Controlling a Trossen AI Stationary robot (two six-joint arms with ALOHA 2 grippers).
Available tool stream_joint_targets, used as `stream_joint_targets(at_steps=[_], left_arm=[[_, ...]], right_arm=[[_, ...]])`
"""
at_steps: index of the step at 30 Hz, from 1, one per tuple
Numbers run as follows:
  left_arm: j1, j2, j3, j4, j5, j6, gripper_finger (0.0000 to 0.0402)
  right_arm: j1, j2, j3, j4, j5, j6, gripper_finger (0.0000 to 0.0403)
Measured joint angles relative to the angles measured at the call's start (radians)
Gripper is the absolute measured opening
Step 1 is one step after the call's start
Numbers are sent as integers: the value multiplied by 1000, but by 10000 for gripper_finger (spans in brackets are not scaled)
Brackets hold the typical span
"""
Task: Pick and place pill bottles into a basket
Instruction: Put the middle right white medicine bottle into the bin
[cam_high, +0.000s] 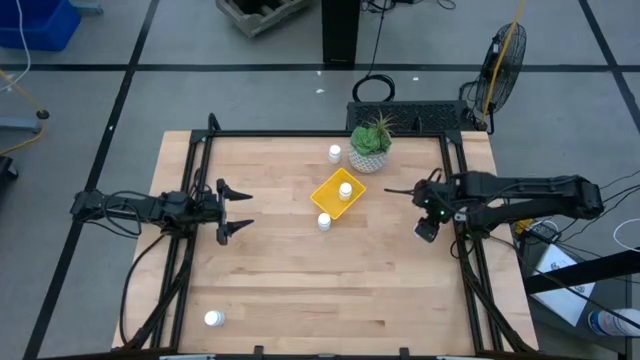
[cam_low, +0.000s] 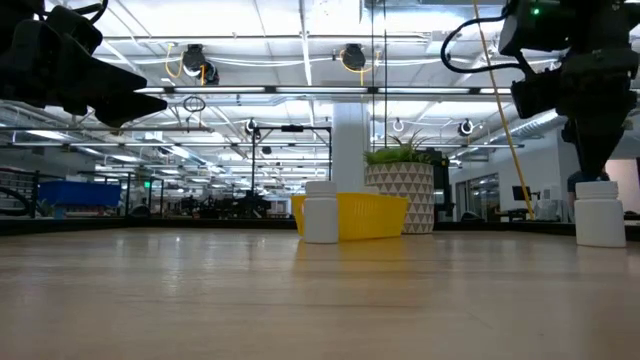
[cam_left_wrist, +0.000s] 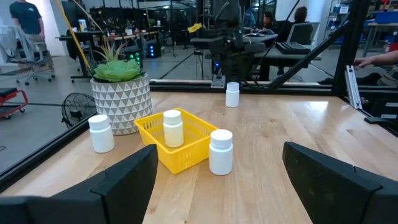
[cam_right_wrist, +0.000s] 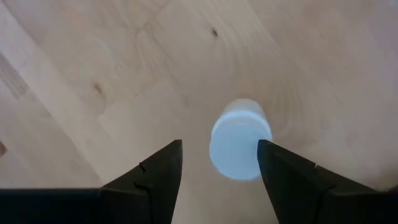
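Observation:
The yellow basket (cam_high: 330, 200) sits mid-table with one white pill bottle (cam_high: 345, 190) standing in it. Other pill bottles stand on the table: one by the basket's near corner (cam_high: 324, 221), one beside the plant (cam_high: 335, 153), one at the near left (cam_high: 213, 319). My right gripper (cam_right_wrist: 219, 146) points steeply down, partly closed, at the cap of another upright bottle (cam_right_wrist: 240, 147). The arm hides that bottle in the high view; the low view shows the bottle (cam_low: 600, 212). My left gripper (cam_high: 235, 210) waits open at the table's left.
A pale patterned pot with a spiky green plant (cam_high: 370, 148) stands just beyond the basket, at the far edge. Black frame rails (cam_high: 455, 180) run along the table's left and right sides. Bare wooden tabletop (cam_high: 300, 280) stretches across the near half.

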Motion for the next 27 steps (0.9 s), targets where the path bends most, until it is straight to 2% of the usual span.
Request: stream_joint_targets(at_steps=[5, 20, 24, 27], left_arm=[[0, 0, 0, 0, 0, 0, 351], [0, 0, 0, -1, 0, 0, 351], [0, 0, 0, -1, 0, 0, 351], [0, 0, 0, -1, 0, 0, 351]], right_arm=[[0, -3, -36, 48, 0, -4, 202], [0, -12, -46, 22, -12, -46, 201], [-2, -20, -21, -9, -56, -46, 198], [-11, -19, 15, -57, -40, -78, 197]])
